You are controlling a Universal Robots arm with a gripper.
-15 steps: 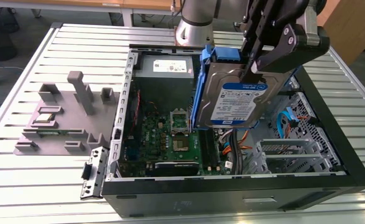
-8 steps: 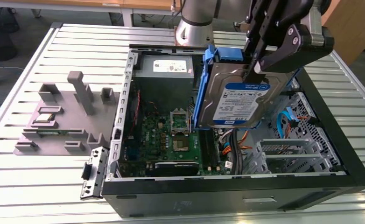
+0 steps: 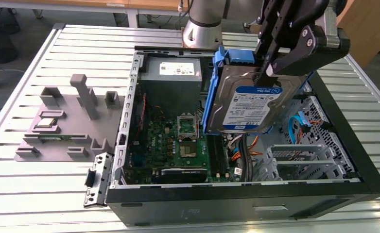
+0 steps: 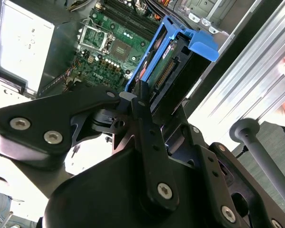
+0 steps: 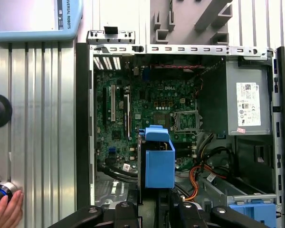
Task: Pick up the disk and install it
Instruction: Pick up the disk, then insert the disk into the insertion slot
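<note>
My gripper [image 3: 265, 75], fingers clamped on the disk [image 3: 251, 104], held it upright above the open case [image 3: 242, 196]; I judged a steady grip, clear of its cables [image 3: 250, 151], vital.

Disk [image 3: 251, 104]: silver metal, blue-and-white label, blue side rails.
Pincer [image 3: 266, 73]: black.
Computer case [image 3: 242, 206]: black shell. Inside it are a green motherboard [image 3: 170, 145], a grey power-supply box [image 3: 170, 85] with a white sticker, and orange cables [image 3: 252, 153].
Table [image 3: 41, 199]: pale silver, ribbed in parallel slats.
Fixture [image 3: 67, 128] beside the case: plain grey.
</note>
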